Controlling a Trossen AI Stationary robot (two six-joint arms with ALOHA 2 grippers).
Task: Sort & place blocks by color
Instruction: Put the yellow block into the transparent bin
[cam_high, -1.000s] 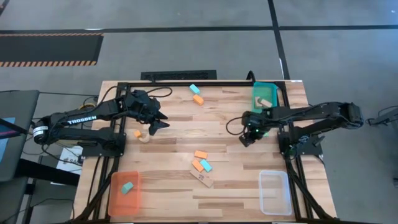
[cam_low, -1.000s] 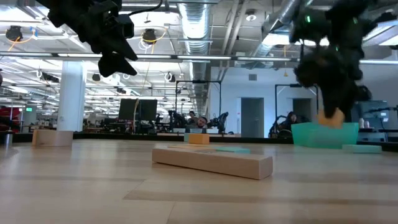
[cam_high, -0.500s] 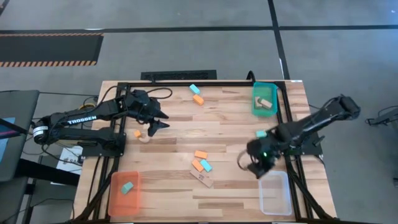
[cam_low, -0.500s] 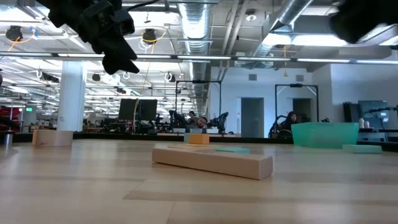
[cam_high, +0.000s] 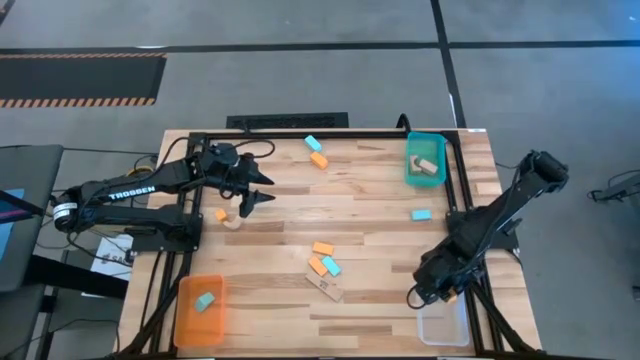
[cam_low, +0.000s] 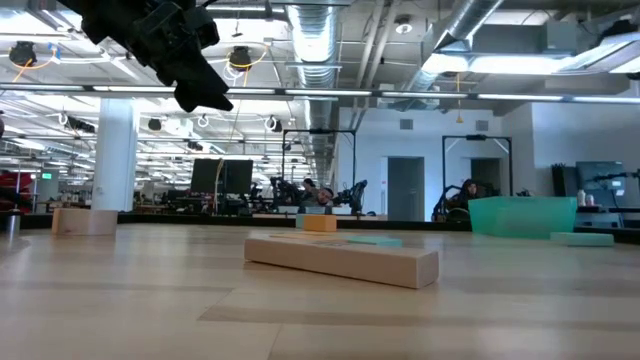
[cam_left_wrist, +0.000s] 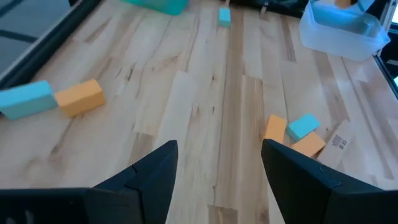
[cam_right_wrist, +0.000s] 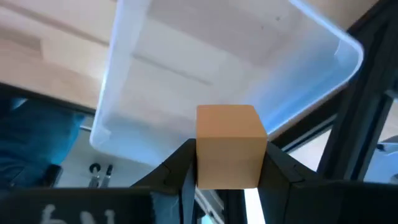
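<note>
- Blocks lie scattered over a pale, striped wooden bench (cam_high: 370, 190) set on a grey floor; the low view looks across it into a big hall with ceiling pipes, lights and screens far behind
- near the far edge, a teal block (cam_high: 312, 143) and an orange block (cam_high: 318, 159) sit side by side; towards the near middle, two orange blocks (cam_high: 322, 248) and a teal one touch a long tan block (cam_high: 327, 287); a lone teal block (cam_high: 421, 215) lies near the right edge
- a small orange block (cam_high: 221, 214) and a tan block (cam_high: 233, 220) lie by the left edge
- the teal tray (cam_high: 426, 160) at the far right corner holds a tan block; the orange tray (cam_high: 201, 310) at the near left corner holds a teal block
- the right gripper (cam_right_wrist: 227, 163) hangs over the clear tray (cam_right_wrist: 211, 68) at the near right corner, pinching an orange cube (cam_right_wrist: 229, 144) with plain, matt faces
- the left gripper (cam_high: 256, 189) hovers above the far left part of the bench, fingers spread, nothing between them
</note>
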